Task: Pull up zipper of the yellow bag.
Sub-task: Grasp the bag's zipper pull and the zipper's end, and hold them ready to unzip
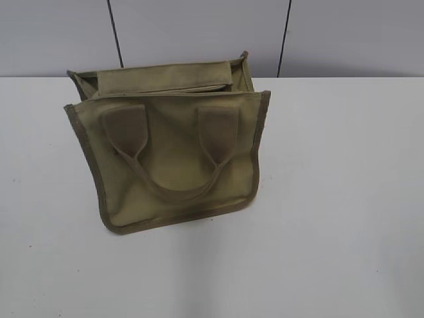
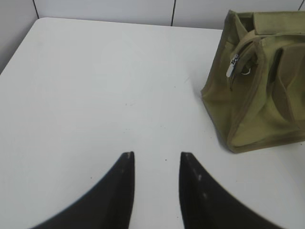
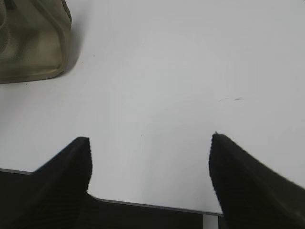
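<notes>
1. Bag stands upright on the white worktop, near the worktop's back edge, front panel facing the exterior camera.
2. Bag's two handles: front one hangs down flat against the front panel; the back one is not clearly visible.
3. Bag top is open in the exterior view, back wall visible behind the front panel.
4. Zipper runs along the bag's top edge and curves down at the side end; silver pull tab hangs at that end, near the bag's upper corner, seen only in the left wrist view.
5. A small metal ring sits just beside the pull tab.
6. Left tool is partly open, narrow gap between fingers, holding nothing; it hovers over bare worktop, well apart from the bag, which lies to its upper right in that view.
7. Right tool is wide open, holding nothing; over the worktop's front edge, well apart from the bag, whose lower corner shows at the upper left of that view.
8. Neither tool touches the bag.
</notes>
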Robot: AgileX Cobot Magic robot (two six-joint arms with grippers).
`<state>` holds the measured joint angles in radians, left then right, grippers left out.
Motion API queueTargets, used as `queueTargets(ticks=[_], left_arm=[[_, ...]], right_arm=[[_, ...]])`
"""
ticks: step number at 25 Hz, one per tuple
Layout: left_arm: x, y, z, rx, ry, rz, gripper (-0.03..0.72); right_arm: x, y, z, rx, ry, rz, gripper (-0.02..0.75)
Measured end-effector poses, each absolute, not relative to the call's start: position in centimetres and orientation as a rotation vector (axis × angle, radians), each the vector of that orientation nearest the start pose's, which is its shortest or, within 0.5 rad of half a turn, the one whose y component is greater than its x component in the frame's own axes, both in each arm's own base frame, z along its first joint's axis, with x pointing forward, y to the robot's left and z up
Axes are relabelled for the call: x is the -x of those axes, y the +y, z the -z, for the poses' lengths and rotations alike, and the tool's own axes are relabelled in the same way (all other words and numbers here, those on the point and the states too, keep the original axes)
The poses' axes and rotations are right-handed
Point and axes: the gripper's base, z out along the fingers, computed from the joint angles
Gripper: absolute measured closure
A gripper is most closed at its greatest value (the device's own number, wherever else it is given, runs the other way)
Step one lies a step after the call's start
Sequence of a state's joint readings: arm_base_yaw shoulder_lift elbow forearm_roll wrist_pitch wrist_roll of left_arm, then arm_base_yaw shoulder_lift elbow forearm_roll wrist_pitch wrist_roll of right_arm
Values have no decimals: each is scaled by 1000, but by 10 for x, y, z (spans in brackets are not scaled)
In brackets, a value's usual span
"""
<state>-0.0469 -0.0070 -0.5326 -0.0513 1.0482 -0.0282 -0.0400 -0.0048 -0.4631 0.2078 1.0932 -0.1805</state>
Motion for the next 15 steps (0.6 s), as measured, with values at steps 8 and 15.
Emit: queueTargets(ticks=[8,15], left_arm=[[10,-4,-287,-22,1993,109,448],[12,-3,-304,-19,1875,111,374]], right_arm=[[3,17,-266,157,2086,-118,153],[3,17,-266,157,2086,-118,153]])
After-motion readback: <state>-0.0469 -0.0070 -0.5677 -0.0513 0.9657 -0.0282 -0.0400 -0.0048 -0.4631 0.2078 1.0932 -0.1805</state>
